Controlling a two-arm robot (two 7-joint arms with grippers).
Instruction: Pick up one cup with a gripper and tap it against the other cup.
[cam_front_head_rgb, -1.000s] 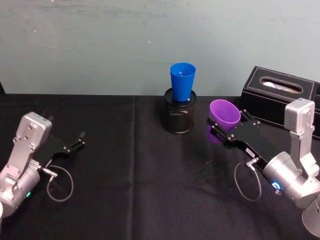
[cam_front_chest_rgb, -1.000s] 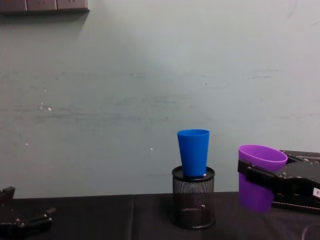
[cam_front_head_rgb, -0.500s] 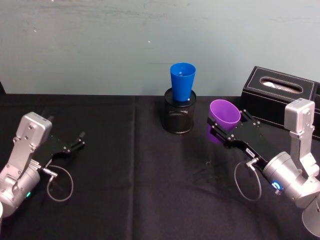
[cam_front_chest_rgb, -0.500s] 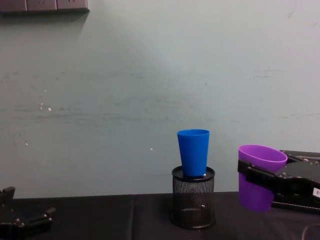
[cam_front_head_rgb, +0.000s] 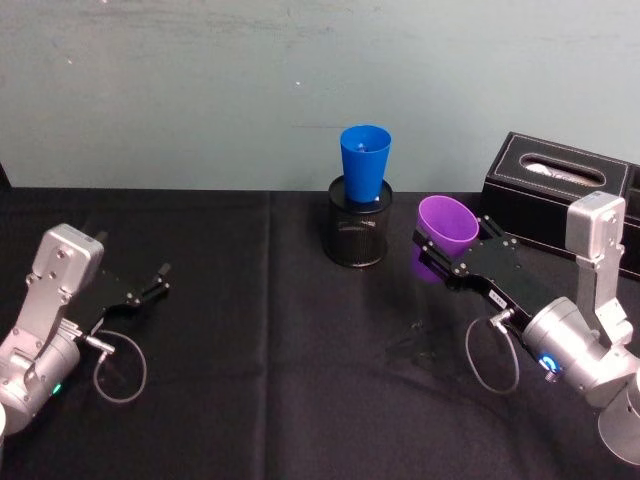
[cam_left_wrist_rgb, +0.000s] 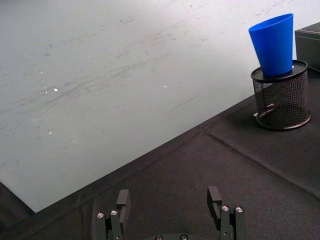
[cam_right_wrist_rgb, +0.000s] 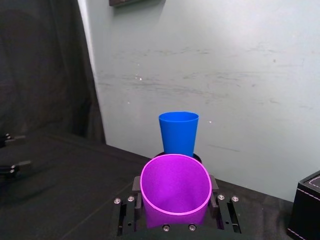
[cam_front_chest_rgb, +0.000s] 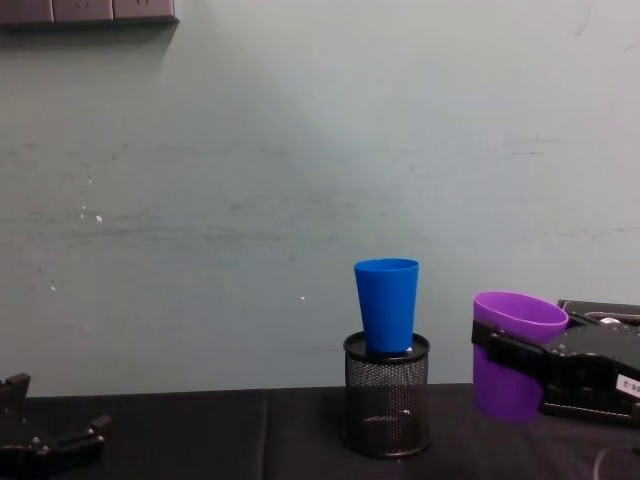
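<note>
The purple cup (cam_front_head_rgb: 446, 222) (cam_front_chest_rgb: 510, 350) (cam_right_wrist_rgb: 175, 190) hangs upright above the black table, with my right gripper (cam_front_head_rgb: 450, 248) (cam_front_chest_rgb: 497, 352) (cam_right_wrist_rgb: 175, 207) shut on its sides. A short gap to its left, the blue cup (cam_front_head_rgb: 364, 164) (cam_front_chest_rgb: 387, 304) (cam_right_wrist_rgb: 178, 133) (cam_left_wrist_rgb: 273, 43) stands upright on top of a black mesh pen holder (cam_front_head_rgb: 358, 233) (cam_front_chest_rgb: 387, 407). The two cups are apart. My left gripper (cam_front_head_rgb: 155, 280) (cam_left_wrist_rgb: 171, 200) rests open at the table's left, far from both cups, with nothing between its fingers.
A black tissue box (cam_front_head_rgb: 555, 195) stands at the back right, just behind my right arm. The black cloth table (cam_front_head_rgb: 270, 340) stretches between the two arms. A pale wall (cam_front_chest_rgb: 300, 150) closes off the back.
My right gripper has carried the purple cup slightly left, toward the blue cup. The left arm has not moved.
</note>
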